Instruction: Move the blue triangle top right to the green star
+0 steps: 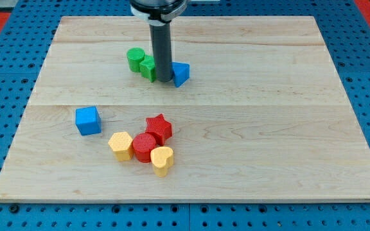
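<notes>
The blue triangle [181, 74] lies on the wooden board in the upper middle of the view. The green star [148, 68] lies just to its left, partly hidden by my rod. My tip [164, 79] rests on the board between the two, touching or nearly touching both. A green round block [135, 59] sits against the star's upper left side.
A blue cube [88, 120] lies at the lower left. A cluster in the lower middle holds a red star [158, 128], a red cylinder [144, 147], a yellow pentagon-like block [120, 145] and a yellow heart [162, 160]. The board [288, 128] is ringed by blue pegboard.
</notes>
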Available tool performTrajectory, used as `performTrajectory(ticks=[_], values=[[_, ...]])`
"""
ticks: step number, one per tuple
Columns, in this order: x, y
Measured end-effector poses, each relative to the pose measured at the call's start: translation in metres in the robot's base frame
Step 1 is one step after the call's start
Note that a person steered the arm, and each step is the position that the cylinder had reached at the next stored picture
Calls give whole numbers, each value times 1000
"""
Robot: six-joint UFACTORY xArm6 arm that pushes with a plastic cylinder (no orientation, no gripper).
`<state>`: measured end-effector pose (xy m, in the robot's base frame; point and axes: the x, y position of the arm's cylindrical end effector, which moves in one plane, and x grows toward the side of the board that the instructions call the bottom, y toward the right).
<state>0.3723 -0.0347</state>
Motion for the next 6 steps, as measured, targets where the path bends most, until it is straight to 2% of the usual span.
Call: performTrajectory(ticks=[1,3,4,6], values=[[-15,13],[19,13],[15,56],[-31,74]])
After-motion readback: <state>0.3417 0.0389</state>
